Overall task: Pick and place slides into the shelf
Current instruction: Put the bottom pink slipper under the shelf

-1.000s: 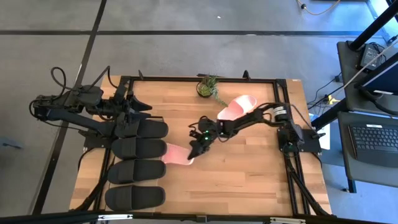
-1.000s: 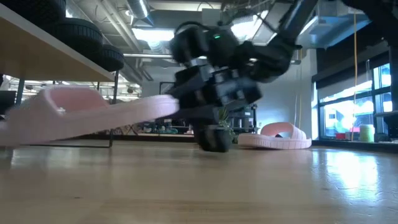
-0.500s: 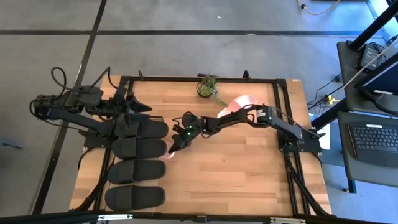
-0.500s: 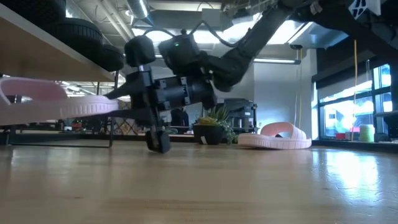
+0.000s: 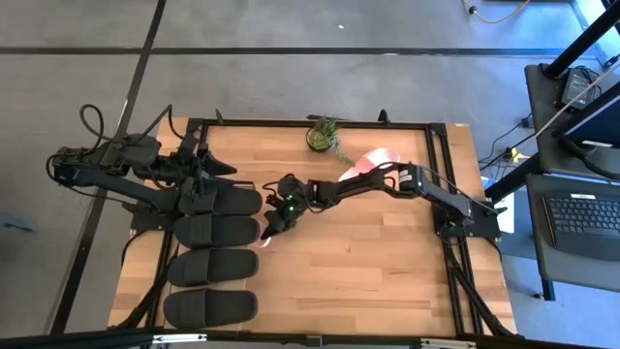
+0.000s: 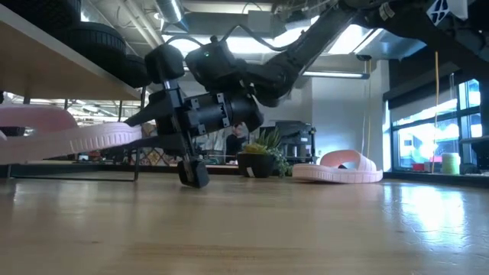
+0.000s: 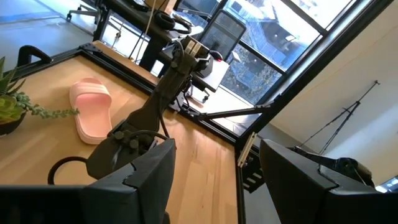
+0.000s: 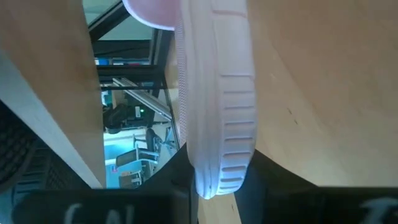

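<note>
**Pink slide held at the shelf's edge**

The pink slide (image 6: 72, 137) hangs level above the tabletop (image 5: 368, 262), its far end under the shelf (image 6: 53, 65). The right gripper (image 5: 274, 221) has its jaws closed narrowly on the slide's near end, just beside the shelf. Four black slides (image 5: 213, 257) fill the shelf top. The left gripper (image 5: 208, 165) waits with jaws wide and empty over the shelf's far end. A second pink slide (image 5: 373, 163) and a potted plant (image 5: 322, 136) lie well apart from the shelf.
</note>
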Motion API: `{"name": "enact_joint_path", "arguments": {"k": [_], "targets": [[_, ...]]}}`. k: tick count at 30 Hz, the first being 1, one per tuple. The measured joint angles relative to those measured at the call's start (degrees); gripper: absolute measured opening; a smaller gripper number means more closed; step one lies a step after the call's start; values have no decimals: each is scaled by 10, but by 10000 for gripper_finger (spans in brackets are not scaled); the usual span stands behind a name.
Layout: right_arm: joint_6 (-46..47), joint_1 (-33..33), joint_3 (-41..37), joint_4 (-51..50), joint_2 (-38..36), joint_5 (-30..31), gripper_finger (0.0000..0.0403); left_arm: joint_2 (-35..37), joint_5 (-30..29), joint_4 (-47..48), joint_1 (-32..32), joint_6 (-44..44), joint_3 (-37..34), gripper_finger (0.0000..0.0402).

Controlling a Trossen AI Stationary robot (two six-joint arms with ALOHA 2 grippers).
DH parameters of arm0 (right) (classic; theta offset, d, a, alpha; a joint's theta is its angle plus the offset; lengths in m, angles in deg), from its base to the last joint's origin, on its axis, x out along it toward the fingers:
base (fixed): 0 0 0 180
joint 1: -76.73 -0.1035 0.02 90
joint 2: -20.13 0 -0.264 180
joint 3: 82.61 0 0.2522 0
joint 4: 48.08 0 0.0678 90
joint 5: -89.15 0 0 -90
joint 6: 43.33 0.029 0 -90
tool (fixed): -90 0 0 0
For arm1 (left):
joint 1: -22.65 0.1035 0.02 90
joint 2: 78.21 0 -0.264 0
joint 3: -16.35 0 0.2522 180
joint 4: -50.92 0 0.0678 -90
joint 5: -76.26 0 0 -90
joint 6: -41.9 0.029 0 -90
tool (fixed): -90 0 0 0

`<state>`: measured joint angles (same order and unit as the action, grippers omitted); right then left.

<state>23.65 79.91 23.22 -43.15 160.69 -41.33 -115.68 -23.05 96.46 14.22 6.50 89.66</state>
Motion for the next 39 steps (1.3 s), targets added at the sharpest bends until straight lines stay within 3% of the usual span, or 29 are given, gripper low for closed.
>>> {"name": "enact_joint_path", "arguments": {"k": [9,32,39], "targets": [[-12,0,-1,-19,-1,13,73,0,0,0,0,0,0,225],[-3,1,-2,3,-1,32,183,0,0,0,0,0,0,225],[-19,0,-2,5,-1,61,190,0,0,0,0,-1,0,225]]}}
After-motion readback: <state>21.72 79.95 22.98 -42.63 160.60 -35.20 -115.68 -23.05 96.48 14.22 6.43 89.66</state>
